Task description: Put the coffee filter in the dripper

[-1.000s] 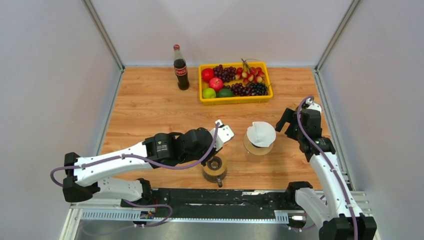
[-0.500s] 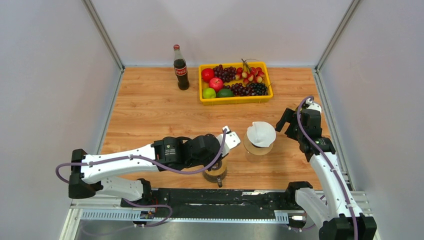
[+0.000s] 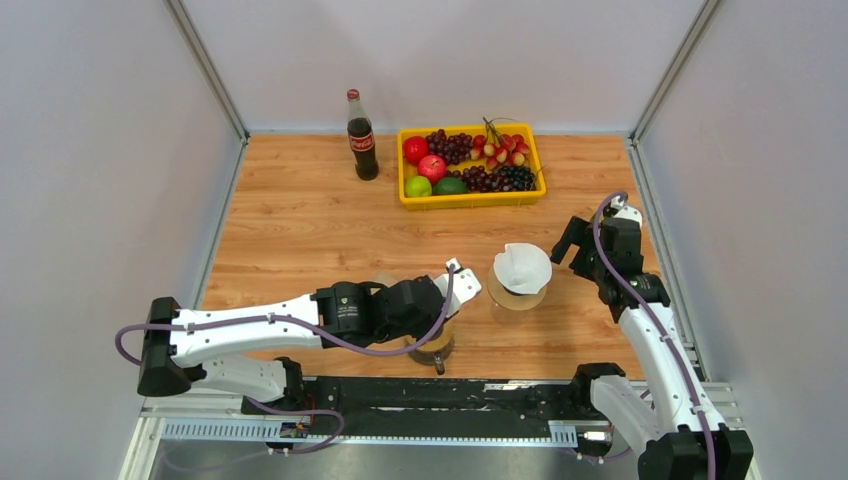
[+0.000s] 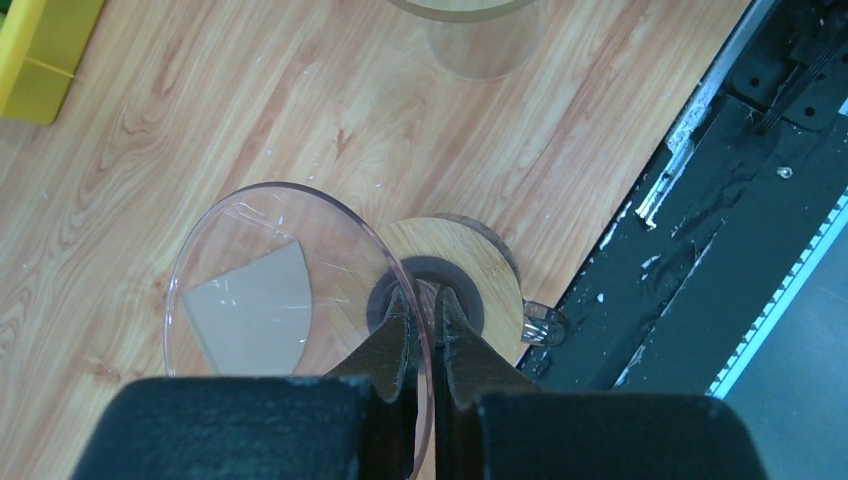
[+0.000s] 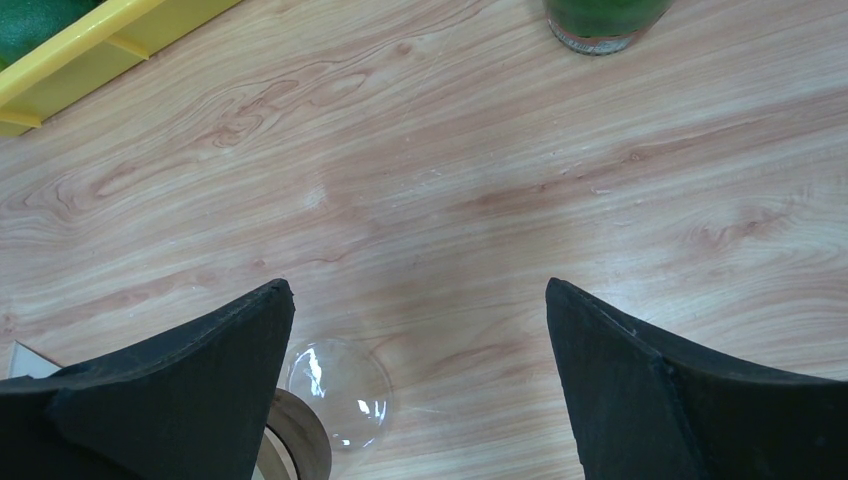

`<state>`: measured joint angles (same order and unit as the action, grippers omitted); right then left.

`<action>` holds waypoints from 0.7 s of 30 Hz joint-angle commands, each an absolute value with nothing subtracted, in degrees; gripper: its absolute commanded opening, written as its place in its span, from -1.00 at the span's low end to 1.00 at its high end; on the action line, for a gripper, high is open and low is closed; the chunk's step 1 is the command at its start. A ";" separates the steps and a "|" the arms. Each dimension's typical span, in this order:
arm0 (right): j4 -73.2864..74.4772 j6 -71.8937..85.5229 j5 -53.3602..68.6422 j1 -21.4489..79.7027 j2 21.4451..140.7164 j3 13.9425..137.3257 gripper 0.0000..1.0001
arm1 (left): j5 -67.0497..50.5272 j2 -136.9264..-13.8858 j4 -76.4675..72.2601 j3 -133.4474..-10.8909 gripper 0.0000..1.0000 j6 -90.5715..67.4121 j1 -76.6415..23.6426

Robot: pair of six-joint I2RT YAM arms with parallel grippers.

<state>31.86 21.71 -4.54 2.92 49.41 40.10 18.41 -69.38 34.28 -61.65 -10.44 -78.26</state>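
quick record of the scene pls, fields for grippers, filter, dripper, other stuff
left gripper: shut on the dripper rim
right gripper: open, empty, right of the coffee filter
coffee filter: white, sitting on a glass vessel, not in the held dripper
dripper: clear glass, wooden collar
other: cola bottle, yellow fruit tray at the far side

**A:** top cam is kinda useless here, the left arm [image 3: 300,318] covers most of the dripper [image 3: 431,350]. Its fingers [image 4: 392,350] are totally buried under the wrist there.

**B:** yep. The left wrist cam chops the glass pot [image 4: 480,45] off at the top edge, and the yellow tray [image 4: 35,50] is just a corner. The right wrist cam catches the bottle [image 5: 605,22] base, a tray corner and part of a glass vessel.
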 commanded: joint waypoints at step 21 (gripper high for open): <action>29.70 20.92 -5.41 2.66 48.00 40.14 1.00 | 17.36 -68.29 30.41 -61.56 0.25 -12.23 -81.79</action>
